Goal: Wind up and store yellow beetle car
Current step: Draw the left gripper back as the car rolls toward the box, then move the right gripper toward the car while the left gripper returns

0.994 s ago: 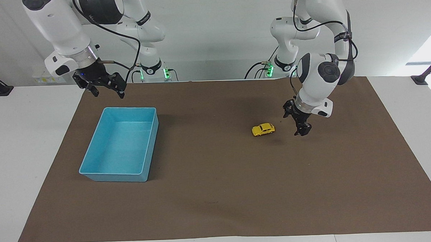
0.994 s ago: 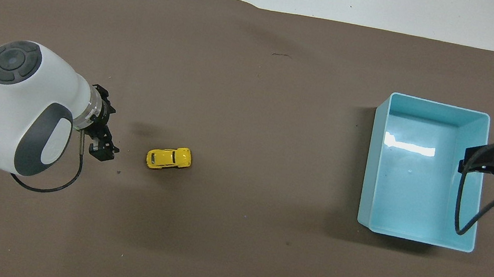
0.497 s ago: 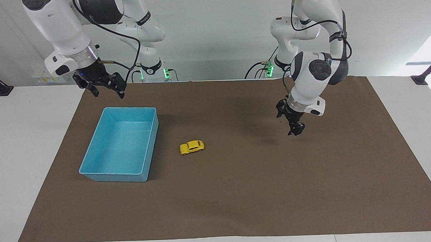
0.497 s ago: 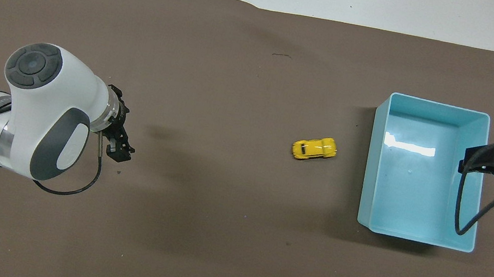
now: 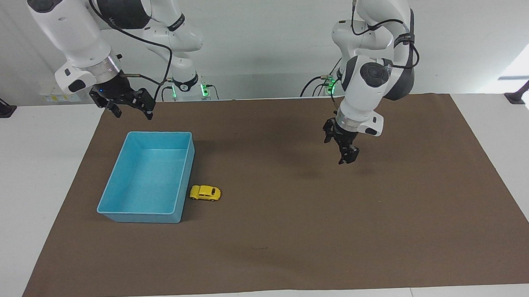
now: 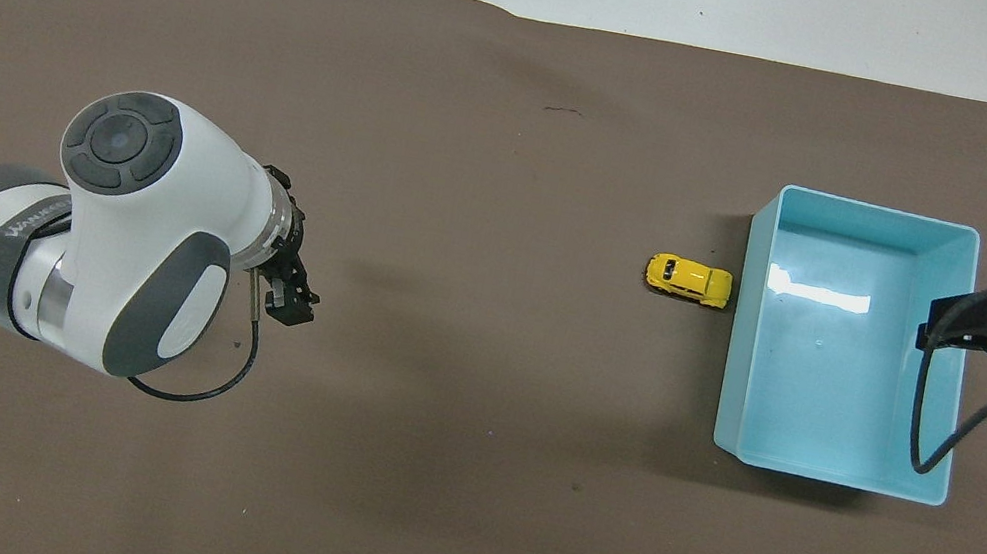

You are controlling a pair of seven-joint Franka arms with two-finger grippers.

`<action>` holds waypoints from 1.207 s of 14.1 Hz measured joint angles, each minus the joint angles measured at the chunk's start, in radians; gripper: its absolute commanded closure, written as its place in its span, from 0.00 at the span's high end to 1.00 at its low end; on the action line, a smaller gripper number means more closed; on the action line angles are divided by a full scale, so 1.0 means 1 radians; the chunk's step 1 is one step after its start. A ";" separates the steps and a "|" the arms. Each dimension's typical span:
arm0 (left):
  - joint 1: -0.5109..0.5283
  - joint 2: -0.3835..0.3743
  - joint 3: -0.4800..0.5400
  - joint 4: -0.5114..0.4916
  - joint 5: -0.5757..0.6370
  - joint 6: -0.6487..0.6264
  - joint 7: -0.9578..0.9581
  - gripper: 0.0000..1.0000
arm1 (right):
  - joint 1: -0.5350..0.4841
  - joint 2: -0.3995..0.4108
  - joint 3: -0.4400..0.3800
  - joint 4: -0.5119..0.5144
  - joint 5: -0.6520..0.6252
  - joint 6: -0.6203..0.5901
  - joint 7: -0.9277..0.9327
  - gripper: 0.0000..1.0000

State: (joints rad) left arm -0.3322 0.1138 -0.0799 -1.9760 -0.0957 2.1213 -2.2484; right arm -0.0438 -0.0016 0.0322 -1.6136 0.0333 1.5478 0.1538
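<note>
The small bright yellow beetle-shaped toy car (image 5: 205, 192) is found standing on its wheels on the brown paper mat (image 5: 294, 235), right against the outer side wall of the light blue rectangular plastic bin (image 5: 116, 186), outside it and not in it. Its long axis is laid roughly crosswise to that wall, one end meeting the wall, or very nearly so.

The right gripper (image 5: 126, 108) is held high in the air by the bin's edge farthest from the car, its fingers spread wide and nothing held. From it, the car is placed across the width of the bin, toward the table's middle and lower down.

The left gripper (image 5: 344, 153) is hung over the open mat, pointing downward, its fingers likewise apart and empty. From it, the car is set well apart, toward the right arm's end of the table.

The right gripper is judged the nearer, and a descent alongside the bin wall would be called for.
</note>
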 measured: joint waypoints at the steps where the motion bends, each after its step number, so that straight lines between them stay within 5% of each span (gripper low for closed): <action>1: 0.000 0.000 0.001 0.006 0.000 0.000 0.000 1.00 | 0.000 0.000 0.000 0.000 0.000 0.008 0.000 1.00; 7: 0.006 -0.022 0.025 0.091 0.000 0.000 0.000 1.00 | 0.013 0.011 0.006 -0.009 0.000 0.078 0.071 1.00; 13: 0.089 -0.038 0.035 0.202 0.000 -0.008 0.000 1.00 | 0.113 0.092 0.010 -0.014 -0.008 0.162 0.404 1.00; 17: 0.127 -0.041 0.037 0.314 0.001 -0.152 0.023 1.00 | 0.172 0.144 0.011 -0.022 -0.066 0.211 0.648 1.00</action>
State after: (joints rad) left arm -0.2048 0.0733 -0.0425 -1.6615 -0.0952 1.9694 -2.2250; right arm 0.1277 0.1421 0.0431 -1.6361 -0.0331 1.7589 0.8017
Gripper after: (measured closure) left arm 0.000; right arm 0.000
